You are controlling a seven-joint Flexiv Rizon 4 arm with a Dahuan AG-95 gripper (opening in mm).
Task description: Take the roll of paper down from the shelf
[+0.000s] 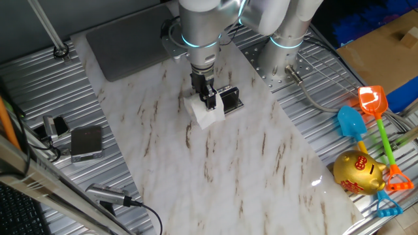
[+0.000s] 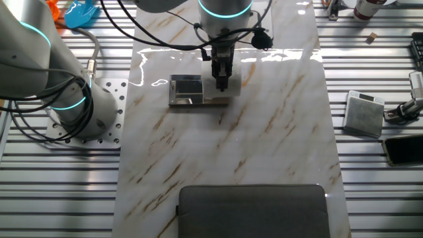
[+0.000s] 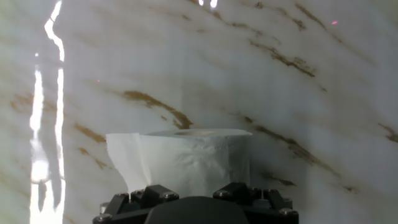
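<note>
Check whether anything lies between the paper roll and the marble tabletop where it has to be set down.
One end of the shelf does. The pincer holds the toilet-paper roll over one end of the shelf, with bare marble tabletop around it.

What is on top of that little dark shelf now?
Nothing shows on the shelf. The paper roll is held partly above it, at the tool; the roll's underside is hidden.

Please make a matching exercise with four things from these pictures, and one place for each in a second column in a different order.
Things:
1. white toilet-paper roll
2. small dark glossy shelf with metal edges
3. golden piggy bank
4. large grey mat

Places:
A. on the ribbed metal, beside plastic toys
B. at one end of the marble board
C. between the black pincer fingers
D. on the marble, partly under the roll

Pairs: 1-C, 2-D, 3-A, 4-B
</note>
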